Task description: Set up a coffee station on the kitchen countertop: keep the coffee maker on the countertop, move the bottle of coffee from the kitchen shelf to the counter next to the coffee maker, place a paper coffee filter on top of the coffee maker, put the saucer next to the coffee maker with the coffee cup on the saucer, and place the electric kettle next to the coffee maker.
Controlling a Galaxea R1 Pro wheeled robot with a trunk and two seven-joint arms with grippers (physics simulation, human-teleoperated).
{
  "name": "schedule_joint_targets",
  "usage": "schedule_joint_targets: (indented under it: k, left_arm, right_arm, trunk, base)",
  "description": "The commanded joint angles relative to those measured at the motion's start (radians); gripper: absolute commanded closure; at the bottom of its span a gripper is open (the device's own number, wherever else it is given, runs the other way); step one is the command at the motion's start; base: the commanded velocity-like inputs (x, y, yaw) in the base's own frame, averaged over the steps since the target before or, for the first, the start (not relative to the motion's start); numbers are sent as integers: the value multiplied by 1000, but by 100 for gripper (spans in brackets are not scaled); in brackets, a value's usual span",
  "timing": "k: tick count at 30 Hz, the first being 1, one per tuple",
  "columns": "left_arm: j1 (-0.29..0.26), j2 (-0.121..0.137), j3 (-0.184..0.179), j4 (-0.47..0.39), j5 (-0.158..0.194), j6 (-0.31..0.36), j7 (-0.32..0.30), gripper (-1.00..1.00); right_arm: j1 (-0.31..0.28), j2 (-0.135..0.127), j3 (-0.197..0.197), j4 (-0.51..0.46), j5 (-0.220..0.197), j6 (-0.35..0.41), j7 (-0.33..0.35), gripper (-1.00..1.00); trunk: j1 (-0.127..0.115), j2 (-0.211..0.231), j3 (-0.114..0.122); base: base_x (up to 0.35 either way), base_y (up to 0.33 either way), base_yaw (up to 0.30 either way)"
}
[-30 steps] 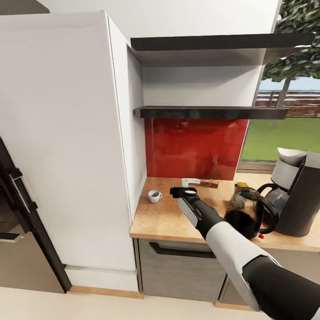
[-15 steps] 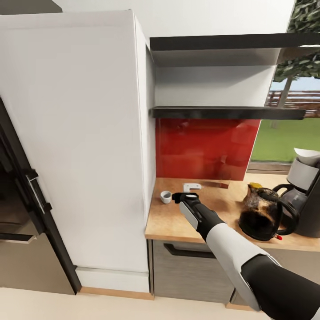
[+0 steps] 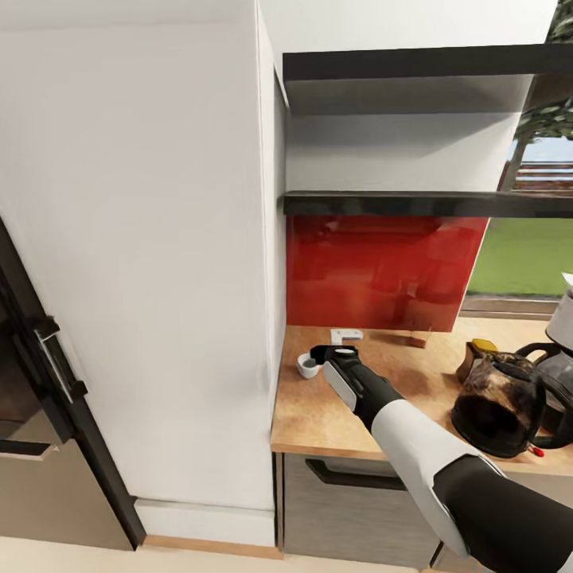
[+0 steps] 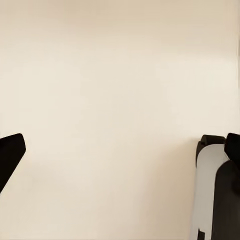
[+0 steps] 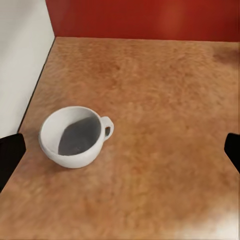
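Note:
The white coffee cup (image 3: 307, 365) stands upright and empty on the kitchen countertop (image 3: 318, 414), close to the tall white cabinet. My right gripper (image 3: 322, 352) hovers just to its right, open; in the right wrist view the cup (image 5: 75, 136) lies between the spread fingertips (image 5: 10, 160), nearer one of them. The dark electric kettle (image 3: 495, 403) stands further right, with the yellow-lidded bottle of coffee (image 3: 476, 348) behind it. The coffee maker (image 3: 562, 318) is cut off by the right edge. The kitchen shelf (image 3: 422, 204) hangs above the red backsplash. My left gripper (image 4: 120, 150) hangs open over pale floor.
A tall white cabinet (image 3: 159, 263) walls off the counter's left end. A dark appliance with a handle (image 3: 48, 358) stands at far left. A small white bracket (image 3: 344, 335) and a brown block (image 3: 418, 341) sit by the backsplash. Bare worktop lies between cup and kettle.
The camera has swung left and closer, so the counter items sit further right in view. My right gripper has closed the gap to the cup. The cup and the kettle stay put.

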Motion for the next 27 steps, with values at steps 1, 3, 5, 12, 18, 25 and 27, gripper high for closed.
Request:
schedule_joint_targets:
  k: [1,3,5,12,18,25,27]
  left_arm:
    - [-1,-1,9,-10,-10,-4,-2,-100]
    - [-1,-2,10,-51,-10,-2,-2,-100]
    - [-1,-2,10,-73,-10,2,-2,-100]
    - [0,-15,10,-82,-10,4,-8,-100]
    - [1,-23,6,-81,-9,3,-8,-100]
    - [2,-24,6,-79,-9,5,-8,-100]
    - [2,-24,6,-69,-9,4,-8,-100]
  right_arm:
    - [-1,-1,7,-1,-9,4,-9,-100]
    - [-1,-3,7,-1,-8,4,-9,-100]
    - [0,-3,7,-1,-8,4,-9,-100]
    - [0,-3,8,0,-7,3,-9,-100]
    - [1,-3,7,34,-10,2,-9,-100]
    - [0,-2,9,68,-10,2,-9,-100]
    - [0,-2,9,81,-12,3,-8,-100]
  trunk:
    - [1,-2,-2]
    - [1,-2,-2]
    - [1,-2,-2]
    - [1,-2,-2]
    - [1,-2,-2]
    - [1,-2,-2]
    - [1,-2,-2]
  base:
    - [25,6,0]
    - [57,3,0]
    - [160,2,0]
    - [181,0,0]
    - [14,0,0]
    - [9,0,0]
    - [205,43,0]
